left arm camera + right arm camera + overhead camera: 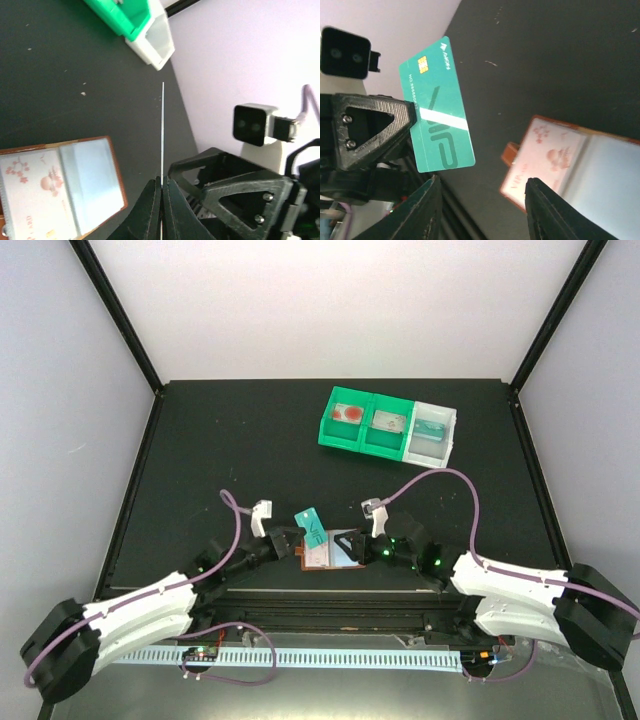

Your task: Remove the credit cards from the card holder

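Note:
The card holder (332, 551) lies open on the black table, reddish-brown rimmed, with a pinkish-white card (27, 190) in one pocket and a pale blue face (92, 182) in the other. My left gripper (296, 534) is shut on a teal-green credit card (309, 525) and holds it up, clear of the holder's left side. The card shows edge-on as a thin line (163, 130) in the left wrist view and face-on (437, 105) in the right wrist view. My right gripper (482, 200) is open and empty, well above the holder (570, 165).
Two joined green bins (365, 423) and a white bin (432, 432) stand at the back right, each with small items inside. The white bin (155, 40) also shows in the left wrist view. The two arms sit close together over the holder.

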Robot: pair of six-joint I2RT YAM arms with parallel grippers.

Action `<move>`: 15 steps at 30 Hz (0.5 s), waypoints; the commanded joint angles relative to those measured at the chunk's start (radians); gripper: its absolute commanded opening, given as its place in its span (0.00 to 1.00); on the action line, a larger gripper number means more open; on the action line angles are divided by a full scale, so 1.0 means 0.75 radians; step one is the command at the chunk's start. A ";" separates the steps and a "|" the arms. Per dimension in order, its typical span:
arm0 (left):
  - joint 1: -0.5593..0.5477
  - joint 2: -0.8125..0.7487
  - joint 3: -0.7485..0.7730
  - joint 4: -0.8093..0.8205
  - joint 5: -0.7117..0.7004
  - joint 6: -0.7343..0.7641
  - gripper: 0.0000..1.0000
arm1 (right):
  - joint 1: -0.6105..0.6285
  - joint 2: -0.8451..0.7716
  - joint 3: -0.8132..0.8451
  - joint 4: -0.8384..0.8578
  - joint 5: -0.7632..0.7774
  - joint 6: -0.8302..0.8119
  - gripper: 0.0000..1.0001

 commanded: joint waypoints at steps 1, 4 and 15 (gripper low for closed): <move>0.007 -0.150 -0.034 -0.044 -0.024 -0.077 0.02 | -0.004 -0.020 -0.034 0.210 -0.101 0.134 0.50; 0.007 -0.225 -0.055 -0.019 0.004 -0.101 0.02 | -0.005 -0.005 -0.029 0.304 -0.152 0.216 0.54; 0.005 -0.314 -0.113 0.181 0.060 -0.195 0.02 | -0.002 0.155 0.041 0.567 -0.274 0.427 0.54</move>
